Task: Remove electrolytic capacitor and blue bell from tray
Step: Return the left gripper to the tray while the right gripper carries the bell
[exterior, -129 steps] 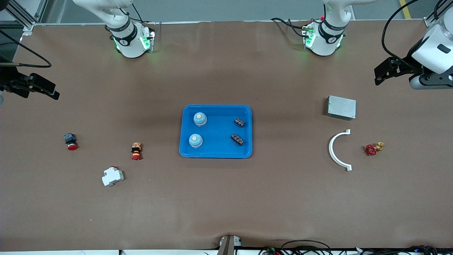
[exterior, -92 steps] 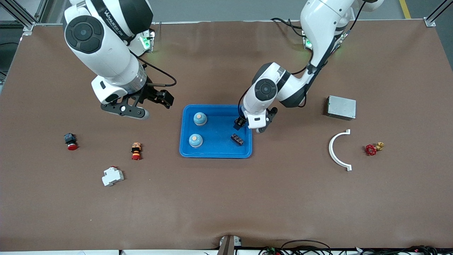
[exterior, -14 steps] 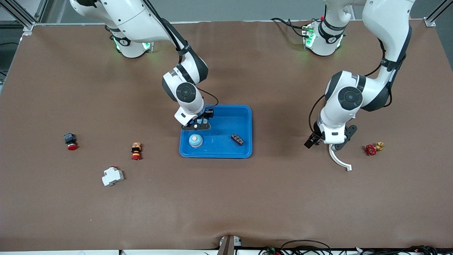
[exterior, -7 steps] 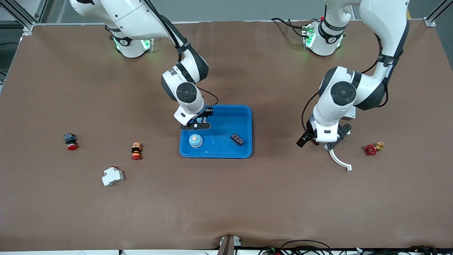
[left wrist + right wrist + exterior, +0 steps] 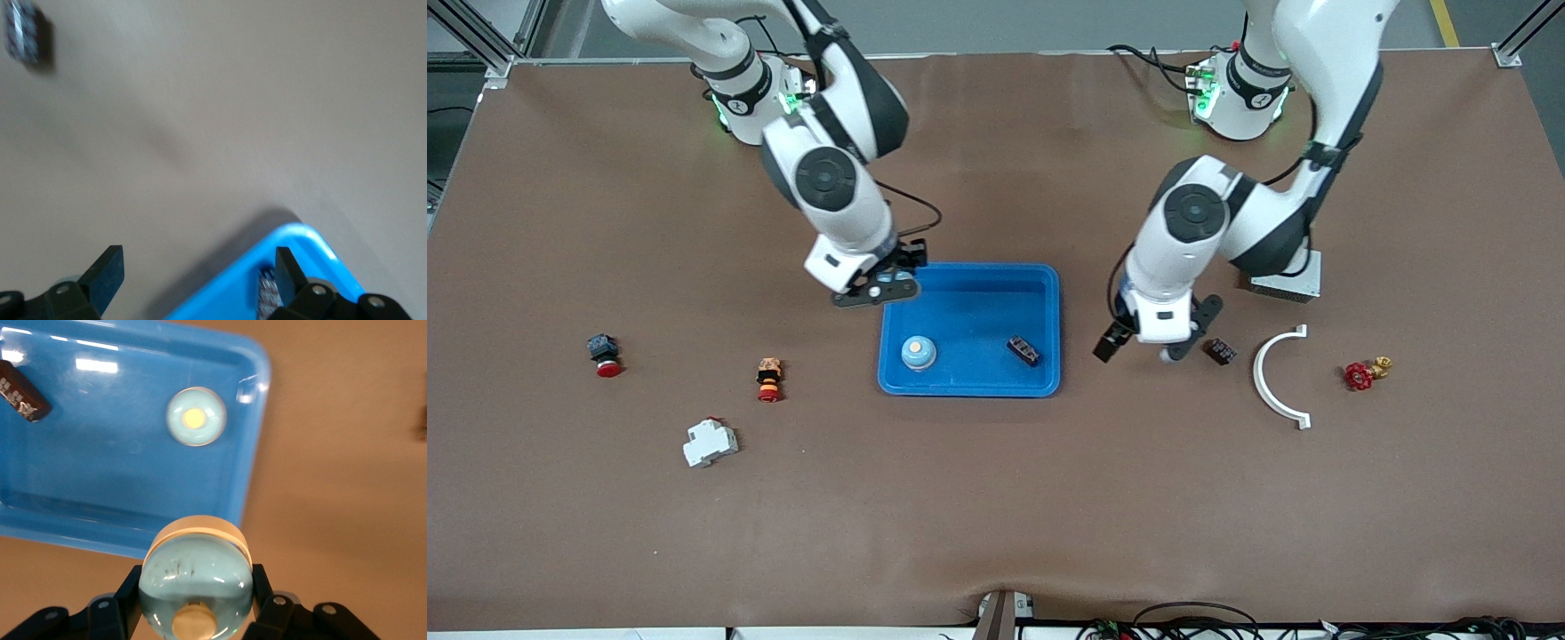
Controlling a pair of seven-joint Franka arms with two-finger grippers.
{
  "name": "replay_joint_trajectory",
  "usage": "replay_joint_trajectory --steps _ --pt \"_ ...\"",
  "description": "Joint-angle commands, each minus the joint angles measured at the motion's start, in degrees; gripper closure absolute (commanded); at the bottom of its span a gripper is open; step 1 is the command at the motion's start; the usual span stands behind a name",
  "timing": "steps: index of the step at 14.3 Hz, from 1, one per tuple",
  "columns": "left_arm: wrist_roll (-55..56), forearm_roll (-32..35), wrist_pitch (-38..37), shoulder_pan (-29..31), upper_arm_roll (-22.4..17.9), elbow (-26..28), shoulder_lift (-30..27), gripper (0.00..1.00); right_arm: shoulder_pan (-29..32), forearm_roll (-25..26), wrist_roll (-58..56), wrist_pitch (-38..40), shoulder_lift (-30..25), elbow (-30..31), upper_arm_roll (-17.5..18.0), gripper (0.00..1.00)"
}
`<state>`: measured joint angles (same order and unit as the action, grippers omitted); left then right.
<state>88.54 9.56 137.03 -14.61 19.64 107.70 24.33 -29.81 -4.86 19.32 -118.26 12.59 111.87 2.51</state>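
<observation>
The right gripper [image 5: 195, 603] pinched a bell [image 5: 195, 577] between its fingers; the left gripper [image 5: 193, 273] hung spread, a capacitor [image 5: 1219, 350] beside it.

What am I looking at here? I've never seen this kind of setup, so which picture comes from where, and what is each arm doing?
These are two white robot arms bolted to one edge of a brown table, each ending in a two-finger gripper. The big picture looks down from across the table; the two small ones come from cameras on the arms' wrists.

In the middle lies a blue tray with one bell and one capacitor in it. The right gripper, up over the tray's edge, is shut on a second bell, which shows at the bottom of its wrist view. The left gripper is open and holds nothing; a second capacitor lies on the table beside it, next to a white curved bracket.

Toward the right arm's end lie two red push buttons and a white breaker; toward the left arm's end, a red valve and a grey metal box.
</observation>
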Motion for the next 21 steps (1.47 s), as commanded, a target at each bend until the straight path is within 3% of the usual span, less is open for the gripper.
replay_joint_trajectory --steps 1,6,10,15,19,21 --pt "5.8 1.5 -1.2 -3.6 -0.2 -6.0 5.3 0.0 6.4 0.1 -10.1 -0.3 -6.3 7.0 0.7 0.82" --pt "7.1 1.5 -1.1 -8.1 -0.6 -11.0 11.0 0.0 19.1 0.0 -30.3 -1.0 -11.6 14.7 0.7 0.82" --pt "7.4 2.3 -0.3 -9.2 -0.7 -13.3 14.2 0.0 29.1 -0.1 -45.8 -2.3 -11.0 15.7 0.7 0.81" --pt "7.9 2.5 0.1 -11.6 -0.7 -19.6 20.0 0.0 31.4 2.2 -49.6 -8.5 -9.0 18.4 0.5 0.81" --pt "10.9 2.6 3.7 -12.9 -3.1 -19.9 22.0 0.0 32.2 8.1 -49.6 -13.2 -6.4 20.7 0.5 0.78" --pt "11.3 2.5 6.7 -13.8 -4.4 -19.8 23.3 0.05 33.5 9.1 -49.6 -14.1 -4.4 20.6 0.5 0.79"
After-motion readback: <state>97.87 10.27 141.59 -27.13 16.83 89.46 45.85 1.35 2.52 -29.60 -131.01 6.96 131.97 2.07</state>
